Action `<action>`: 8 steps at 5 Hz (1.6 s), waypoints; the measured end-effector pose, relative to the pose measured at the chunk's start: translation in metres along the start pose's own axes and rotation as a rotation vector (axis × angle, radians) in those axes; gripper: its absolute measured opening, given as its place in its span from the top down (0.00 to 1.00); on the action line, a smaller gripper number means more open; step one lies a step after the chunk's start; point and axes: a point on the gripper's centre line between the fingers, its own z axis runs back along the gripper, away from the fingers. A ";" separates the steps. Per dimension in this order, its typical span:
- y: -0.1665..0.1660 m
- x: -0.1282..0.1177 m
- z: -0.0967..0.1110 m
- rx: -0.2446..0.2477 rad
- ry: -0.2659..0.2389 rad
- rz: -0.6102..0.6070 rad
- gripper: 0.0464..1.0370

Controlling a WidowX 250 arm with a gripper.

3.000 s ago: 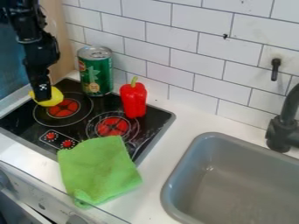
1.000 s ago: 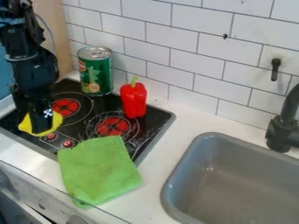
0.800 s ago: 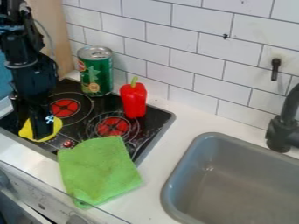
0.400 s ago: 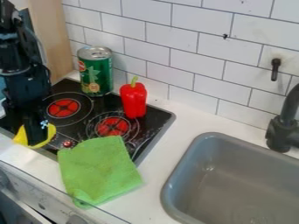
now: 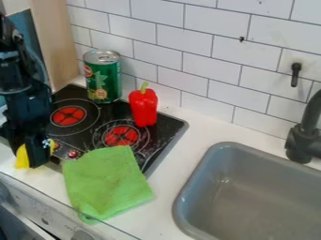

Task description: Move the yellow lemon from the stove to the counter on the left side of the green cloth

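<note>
My gripper (image 5: 35,160): at the left, over the stove's near left edge, pinching the yellow thing.
Yellow thing (image 5: 23,158): between my fingers, partly hidden by them, left of the green cloth.
Green cloth (image 5: 103,180): spread over the stove's near edge and onto the white counter (image 5: 168,174), one corner bunched at the near end.
Stove (image 5: 83,134): black top, two red burners and small red knobs.
Green can (image 5: 103,82): upright at the stove's far side, near the tiled wall (image 5: 210,51).
Red pepper (image 5: 144,108): upright, stem up, right of the can and apart from it.
Gray sink (image 5: 180,211): at the right, below the black faucet (image 5: 302,140).
</note>
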 end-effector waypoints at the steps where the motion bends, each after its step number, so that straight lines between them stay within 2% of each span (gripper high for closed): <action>1: 0.000 0.000 -0.003 -0.008 0.007 0.003 0.22; 2: 0.000 -0.001 -0.002 -0.008 0.015 0.018 0.15; 3: -0.006 0.003 0.010 0.038 0.016 0.019 0.03; 4: -0.010 0.004 0.034 0.103 -0.041 0.042 0.04; 5: -0.014 0.005 0.042 0.136 -0.052 0.059 0.04; 6: -0.012 0.021 0.056 0.163 -0.081 0.040 0.04; 7: -0.009 0.042 0.052 0.158 -0.075 0.017 0.04; 8: -0.006 0.056 0.058 0.164 -0.091 0.007 0.04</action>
